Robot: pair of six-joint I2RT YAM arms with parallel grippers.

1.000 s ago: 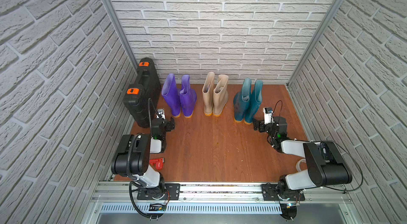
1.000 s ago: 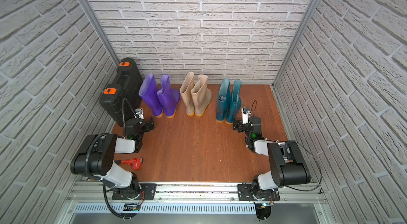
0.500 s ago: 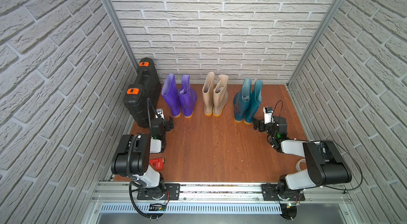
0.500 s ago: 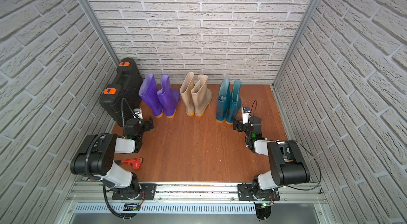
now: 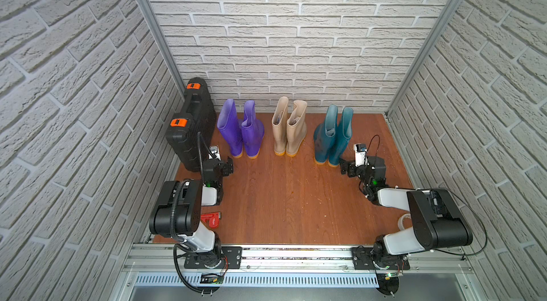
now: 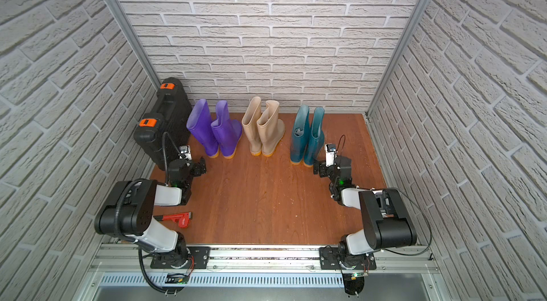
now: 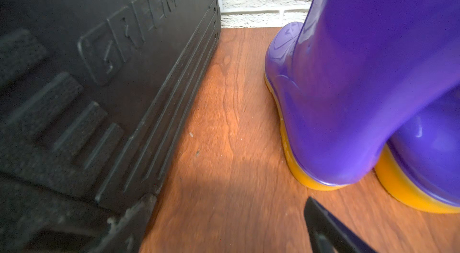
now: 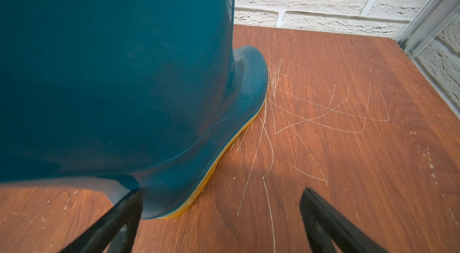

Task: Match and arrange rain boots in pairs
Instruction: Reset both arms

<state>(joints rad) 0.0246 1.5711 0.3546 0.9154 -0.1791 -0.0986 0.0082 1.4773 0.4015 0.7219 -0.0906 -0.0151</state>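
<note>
over the last second almost nothing changes: all six boots stand where they did, and both arms sit in nearly the same places, the left one shifting only a touch. i read that as the sorting being done, with both arms idling near the end pairs rather than starting a new grasp.

the wooden tabletop [image 5: 290,196] carries one row along the back wall. the black case [image 5: 192,125] stands on edge at the left end. next to it are the purple boots [image 5: 251,133], upright, side by side. then come the beige boots [image 5: 296,131], touching each other at the shaft. the teal boots [image 5: 325,136] stand furthest right, close together. each colour is with its mate, and the pairs are well apart from one another.

the left pincer [image 5: 227,165] sits low between the case and the nearest purple heel, spread wide and holding nothing. in its wrist view both fingers show, clear of the boot.

the right pincer [image 5: 344,166] is just by the outer teal boot [image 8: 124,77], also spread wide and empty. one finger [image 8: 124,214] lies right beside the heel; i cannot tell if it touches.

a red wrench [image 6: 177,218] lies near the left arm's base, out of the way.
</note>
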